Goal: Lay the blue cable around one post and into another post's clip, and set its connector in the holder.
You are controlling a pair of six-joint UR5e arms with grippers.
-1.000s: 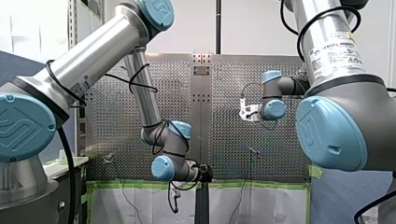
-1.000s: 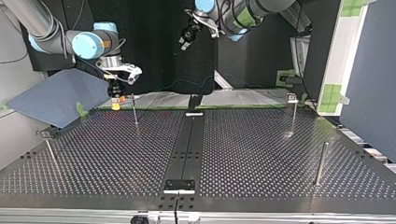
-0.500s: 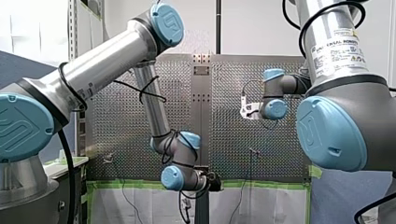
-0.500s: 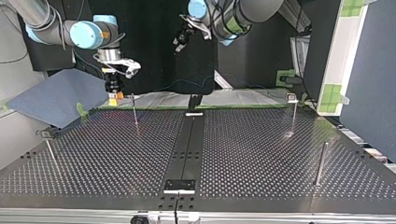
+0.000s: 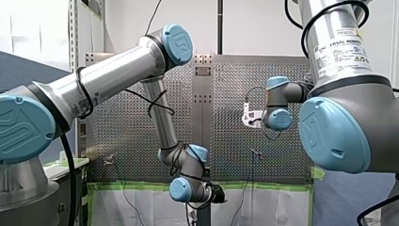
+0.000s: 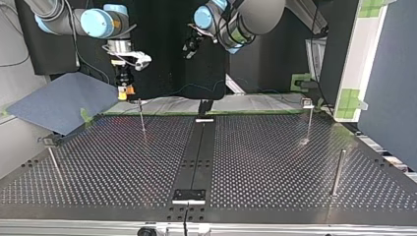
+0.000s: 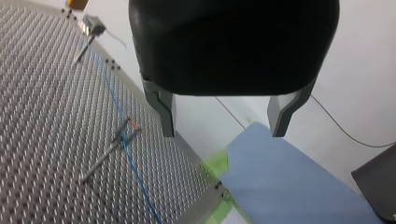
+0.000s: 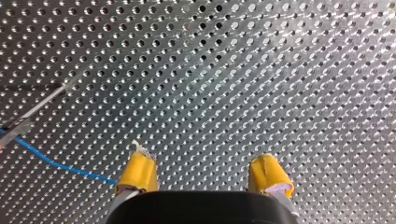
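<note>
The thin blue cable [image 7: 113,100] lies on the perforated table, running from a clip-topped post [image 7: 90,25] through a second post's clip [image 7: 126,133] toward the table's corner. My left gripper [image 7: 224,123] hangs high above it, its metal fingers [image 7: 164,109] open and empty. In the right wrist view the blue cable [image 8: 46,161] leaves a post's clip [image 8: 16,127] and ends from sight behind one yellow pad [image 8: 138,170]. My right gripper [image 8: 203,173] is open with only bare table between its pads. In the top view my right gripper [image 6: 126,89] hovers beside a post [image 6: 141,118].
A blue mat [image 7: 289,186] lies beyond the table's corner, edged with green tape. More posts [image 6: 337,172] [image 6: 309,118] [image 6: 51,160] stand around the table [image 6: 265,162]. A black bracket [image 6: 189,195] sits on the centre strip near the top view's lower edge.
In the front view my right gripper has dropped slightly. My left arm has swung; in the front view its wrist has dropped lower and to the right. Both grippers stayed open.
</note>
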